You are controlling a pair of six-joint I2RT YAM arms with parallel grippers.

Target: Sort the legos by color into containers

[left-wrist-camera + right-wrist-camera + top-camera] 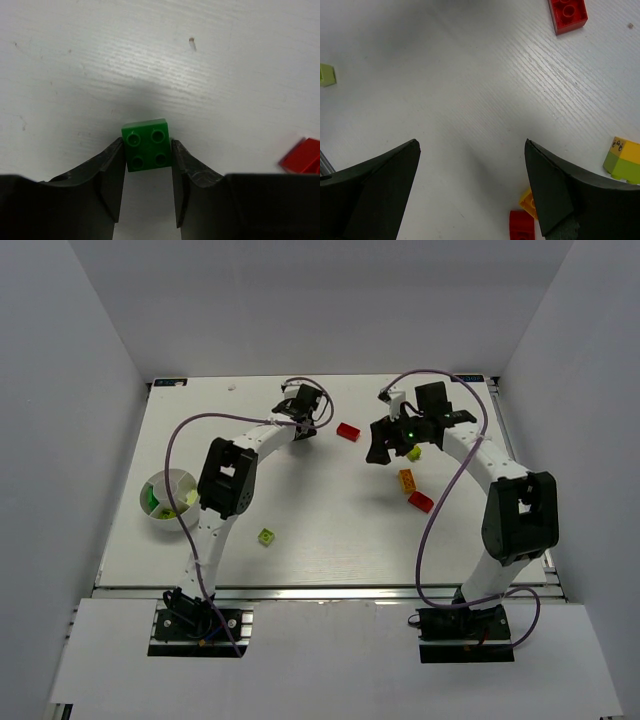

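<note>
Between the fingertips of the left claw (147,150) sits a dark green brick (146,144), studs up, flat on the worktop (100,60) towards its far side. Both fingers press against its sides, so the claw is closed on it (only the near half is caught, by the look of it). Lifted like that, the brick could pivot or squirt free. A red brick (302,156) lies near on the right. The divided white dish (146,490) is well apart, so a loose grip may drop the brick on the carry. The right claw (472,145) gapes wide, holding nothing.
</note>
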